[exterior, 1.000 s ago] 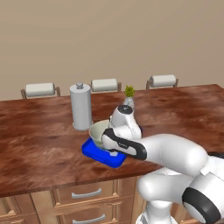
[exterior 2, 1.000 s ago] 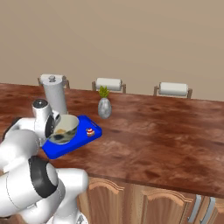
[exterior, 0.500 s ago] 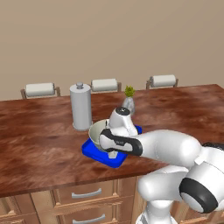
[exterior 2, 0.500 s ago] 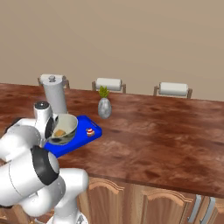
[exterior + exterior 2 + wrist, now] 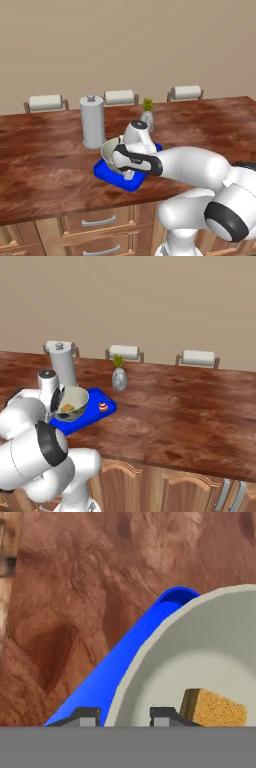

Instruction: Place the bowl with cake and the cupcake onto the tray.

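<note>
The grey-olive bowl (image 5: 74, 402) with a brown piece of cake (image 5: 67, 407) rests on the near end of the blue tray (image 5: 88, 419). My gripper (image 5: 57, 410) is open around the bowl's rim, one finger inside and one outside. In the hand view the rim of the bowl (image 5: 200, 657) runs between my gripper's (image 5: 125, 717) tips, the cake (image 5: 215, 707) lies inside, and the tray (image 5: 127, 654) shows beneath. The cupcake (image 5: 103, 407) stands on the tray's far part. From the left, the bowl (image 5: 111, 150) is on the tray and my gripper (image 5: 128, 171) is over it.
A tall grey paper-towel holder (image 5: 92, 122) stands right behind the tray. A small grey vase with a green plant (image 5: 119, 378) is just beyond the tray. White-backed chairs (image 5: 119, 96) line the counter's far side. Bare wood counter (image 5: 190, 406) stretches to the right.
My gripper has let go of the bowl, which is on the tray. The bowl has settled more level and the arm has shifted a little. The cupcake and tray have stayed put.
</note>
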You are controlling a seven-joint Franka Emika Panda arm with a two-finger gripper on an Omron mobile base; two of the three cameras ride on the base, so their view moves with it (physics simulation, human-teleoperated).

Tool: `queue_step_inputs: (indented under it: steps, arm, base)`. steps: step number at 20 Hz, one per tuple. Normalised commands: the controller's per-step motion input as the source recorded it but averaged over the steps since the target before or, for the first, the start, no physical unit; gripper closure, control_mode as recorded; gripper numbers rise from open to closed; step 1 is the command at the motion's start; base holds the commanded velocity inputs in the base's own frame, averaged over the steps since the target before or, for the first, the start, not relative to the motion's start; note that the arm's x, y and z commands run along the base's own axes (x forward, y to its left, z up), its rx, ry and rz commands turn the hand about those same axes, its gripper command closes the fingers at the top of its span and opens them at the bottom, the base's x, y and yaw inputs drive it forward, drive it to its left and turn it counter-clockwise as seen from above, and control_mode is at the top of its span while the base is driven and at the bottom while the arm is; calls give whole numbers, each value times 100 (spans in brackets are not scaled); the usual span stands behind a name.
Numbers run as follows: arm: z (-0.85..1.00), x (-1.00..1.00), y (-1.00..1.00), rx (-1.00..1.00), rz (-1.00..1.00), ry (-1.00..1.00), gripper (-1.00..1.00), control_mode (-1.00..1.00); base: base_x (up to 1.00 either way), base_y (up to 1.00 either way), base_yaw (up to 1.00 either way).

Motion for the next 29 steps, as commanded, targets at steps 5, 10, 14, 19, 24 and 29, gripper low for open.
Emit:
queue_step_inputs:
  steps: [5, 10, 14, 19, 24, 29]
  arm:
    - [49, -23, 0, -3, 1, -4, -100, -100]
    - [51, -21, 0, -2, 0, -4, -100, -100]
    - [42, -19, 0, -1, 0, -3, -100, -100]
    - [49, -19, -2, 0, 0, -3, -100, -100]
    - [31, -30, -17, 4, -9, -1, -100, -100]
    - [19, -36, -28, 11, -25, -1, -100, -100]
  base:
    - [0, 0, 0]
    - [0, 0, 0]
    - [0, 0, 0]
    - [0, 0, 0]
    - [0, 0, 0]
    - [0, 0, 0]
